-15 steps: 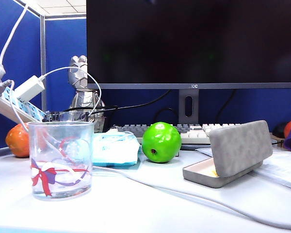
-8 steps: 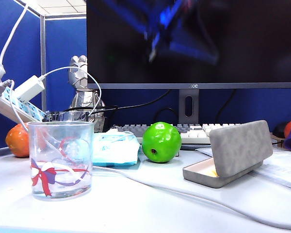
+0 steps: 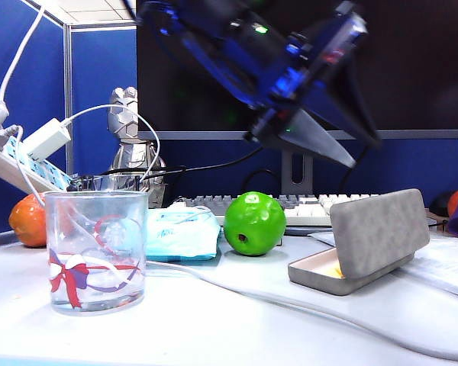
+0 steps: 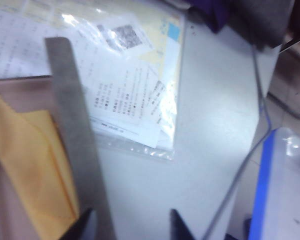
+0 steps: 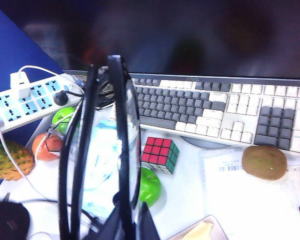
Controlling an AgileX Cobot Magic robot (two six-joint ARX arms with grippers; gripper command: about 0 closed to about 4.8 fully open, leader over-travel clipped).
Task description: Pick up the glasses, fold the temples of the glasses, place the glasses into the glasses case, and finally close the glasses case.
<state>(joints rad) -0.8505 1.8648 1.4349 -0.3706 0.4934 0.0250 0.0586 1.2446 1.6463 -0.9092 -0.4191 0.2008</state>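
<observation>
Left gripper (image 4: 132,227), newly swung in at upper centre above the open glasses case (image 3: 366,242), fingers parted, empty; right gripper (image 5: 127,227) clamped on the folded glasses (image 5: 102,145): insertion judged next

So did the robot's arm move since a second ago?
Yes. The left gripper has swung down in front of the black monitor, where nothing showed before, and now hangs above the open glasses case.
</observation>
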